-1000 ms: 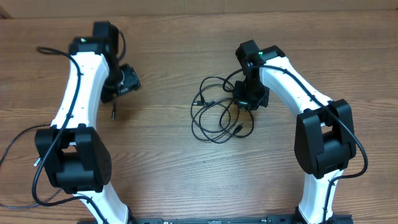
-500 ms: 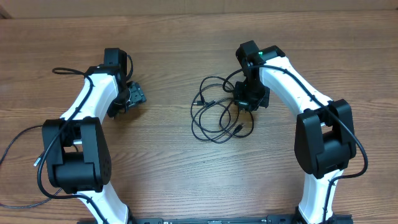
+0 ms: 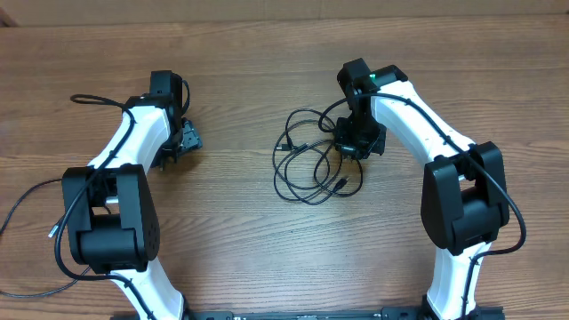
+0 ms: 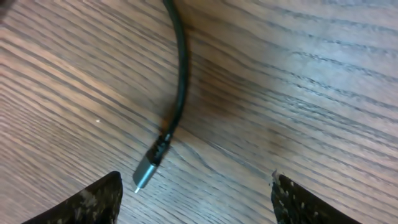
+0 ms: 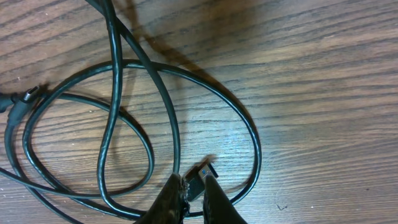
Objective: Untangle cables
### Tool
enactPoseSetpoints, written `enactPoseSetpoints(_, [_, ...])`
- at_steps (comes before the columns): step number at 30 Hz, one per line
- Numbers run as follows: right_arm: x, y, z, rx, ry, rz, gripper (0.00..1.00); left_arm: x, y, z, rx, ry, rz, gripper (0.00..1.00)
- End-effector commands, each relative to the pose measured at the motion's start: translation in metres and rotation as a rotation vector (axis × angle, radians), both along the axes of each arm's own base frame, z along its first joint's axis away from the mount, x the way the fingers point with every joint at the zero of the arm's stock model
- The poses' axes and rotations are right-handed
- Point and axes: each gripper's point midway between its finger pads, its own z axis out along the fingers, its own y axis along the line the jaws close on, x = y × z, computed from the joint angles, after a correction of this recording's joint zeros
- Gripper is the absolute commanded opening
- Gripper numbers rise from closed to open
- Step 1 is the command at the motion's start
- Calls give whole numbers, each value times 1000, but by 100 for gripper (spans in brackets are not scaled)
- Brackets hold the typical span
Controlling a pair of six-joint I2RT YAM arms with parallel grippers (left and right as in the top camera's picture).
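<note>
The cables (image 3: pixel 307 173) lie as loose black loops in the middle of the wooden table, with small plug tips (image 3: pixel 284 142) at their left. My right gripper (image 3: pixel 354 147) sits at the loops' right edge. In the right wrist view it (image 5: pixel 194 186) is shut on nothing, above a flat plug end (image 5: pixel 202 175), with the loops (image 5: pixel 155 81) spread in front of it. One separate cable (image 4: pixel 177 81) with a silver plug tip (image 4: pixel 144 174) lies on the wood just ahead of my left gripper (image 4: pixel 196 183). That gripper stands open and holds nothing; in the overhead view it (image 3: pixel 184 140) is at the left.
Thicker black wires (image 3: pixel 27 200) run from the left arm's base across the table's left side, and another (image 3: pixel 89 98) loops behind the left arm. The table's far edge (image 3: pixel 267 22) runs along the top. Bare wood lies between the two arms.
The left arm has swung its forearm to the right and brought its gripper nearer, down over the separate cable's plug end. The right arm and the loops have not moved.
</note>
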Motion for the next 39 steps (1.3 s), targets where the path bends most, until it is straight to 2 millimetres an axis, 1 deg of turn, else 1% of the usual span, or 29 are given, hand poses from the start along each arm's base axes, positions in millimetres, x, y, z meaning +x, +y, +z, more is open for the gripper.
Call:
enactPoseSetpoints(1, [3,-1,9,3,-27,0,10,-4,14,-4,64,23,17,76])
enactPoseSetpoints(6, [2,-1,9,3,-27,0,9,-8,21,-7,66,26,40,76])
enactPoseSetpoints(10, [2,-1,9,3,-26,0,9,-14,28,-15,66,34,58,79])
enactPoseSetpoints(13, [2,-1,9,3,-26,1,9,-19,33,-19,65,39,71,84])
enactPoseSetpoints(17, [2,-1,9,3,-26,1,10,-21,38,-21,64,44,86,85])
enactPoseSetpoints(19, [2,-1,9,3,-26,1,9,-22,39,-21,56,46,91,79])
enactPoseSetpoints(20, [2,-1,9,3,-26,1,9,-23,38,-21,50,48,91,71])
enactPoseSetpoints(22, [2,-1,9,3,-26,1,9,-27,38,-22,49,65,90,49])
enactPoseSetpoints(24, [2,-1,9,2,-25,1,9,-32,37,-22,47,89,89,36])
enactPoseSetpoints(31, [2,-1,9,2,-25,1,9,-40,37,-23,45,120,90,20])
enactPoseSetpoints(36, [2,-1,9,2,-24,1,9,-41,38,-23,47,124,92,15])
enactPoseSetpoints(39, [1,-2,9,1,-23,1,9,-41,41,-22,50,123,95,8])
